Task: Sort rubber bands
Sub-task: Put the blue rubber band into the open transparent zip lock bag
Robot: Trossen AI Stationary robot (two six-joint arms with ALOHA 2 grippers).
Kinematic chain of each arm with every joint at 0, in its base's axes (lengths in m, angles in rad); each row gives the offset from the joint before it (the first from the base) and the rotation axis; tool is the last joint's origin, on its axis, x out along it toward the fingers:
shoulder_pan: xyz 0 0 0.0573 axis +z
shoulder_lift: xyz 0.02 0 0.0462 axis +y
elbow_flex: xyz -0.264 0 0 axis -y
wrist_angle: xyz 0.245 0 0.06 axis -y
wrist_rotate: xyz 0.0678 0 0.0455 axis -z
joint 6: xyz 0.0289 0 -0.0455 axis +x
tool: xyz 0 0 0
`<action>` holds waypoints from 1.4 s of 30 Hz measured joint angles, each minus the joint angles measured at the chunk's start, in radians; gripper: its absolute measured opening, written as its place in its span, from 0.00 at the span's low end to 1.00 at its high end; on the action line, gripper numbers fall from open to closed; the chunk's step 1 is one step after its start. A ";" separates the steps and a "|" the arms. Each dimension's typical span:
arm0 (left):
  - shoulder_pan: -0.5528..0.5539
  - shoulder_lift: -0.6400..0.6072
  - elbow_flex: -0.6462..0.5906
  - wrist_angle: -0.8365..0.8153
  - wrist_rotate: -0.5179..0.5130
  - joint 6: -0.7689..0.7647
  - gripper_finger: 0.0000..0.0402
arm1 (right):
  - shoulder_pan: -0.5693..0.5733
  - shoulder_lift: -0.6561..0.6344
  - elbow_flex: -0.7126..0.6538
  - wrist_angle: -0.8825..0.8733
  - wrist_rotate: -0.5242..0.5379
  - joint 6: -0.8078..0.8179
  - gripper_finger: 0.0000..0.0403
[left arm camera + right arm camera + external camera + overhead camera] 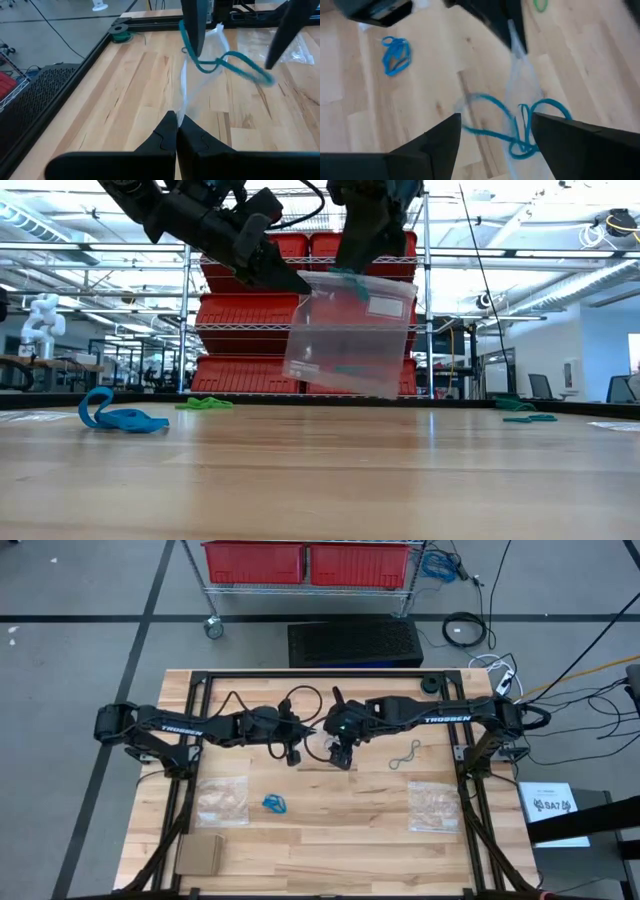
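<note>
- My left tool (290, 280) is clenched on the top edge of a clear bag (345, 335), which hangs above the middle of the desk (330, 840).
- My right tool (495, 127) stands released over the bag's mouth, teal rubber bands (520, 130) dangling between its fingers.
- At about 7 o'clock from the bag, blue rubber bands (275, 803) lie on the desk.
- At about 3 o'clock, grey-teal rubber bands (403, 757) lie apart.

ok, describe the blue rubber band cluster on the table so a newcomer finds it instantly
On the wooden table, look at the front half, just left of centre. Right of the left-hand clear bag lies the blue rubber band cluster: bright blue, bare on the wood, unlike the grey-teal bands farther right.
</note>
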 joint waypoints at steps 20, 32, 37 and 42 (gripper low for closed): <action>0.000 0.000 0.000 -0.005 0.006 0.000 0.00 | -0.080 0.018 0.000 -0.056 -0.164 0.055 0.34; 0.000 0.000 0.000 -0.010 0.008 0.000 0.00 | -0.061 0.002 0.000 0.002 -0.164 0.021 0.44; 0.000 0.000 0.000 -0.014 0.008 0.000 0.00 | -0.053 0.002 0.020 -0.027 -0.220 0.011 0.58; 0.000 0.000 0.000 -0.017 0.008 0.000 0.00 | -0.028 0.000 0.119 -0.143 -0.107 -0.040 0.54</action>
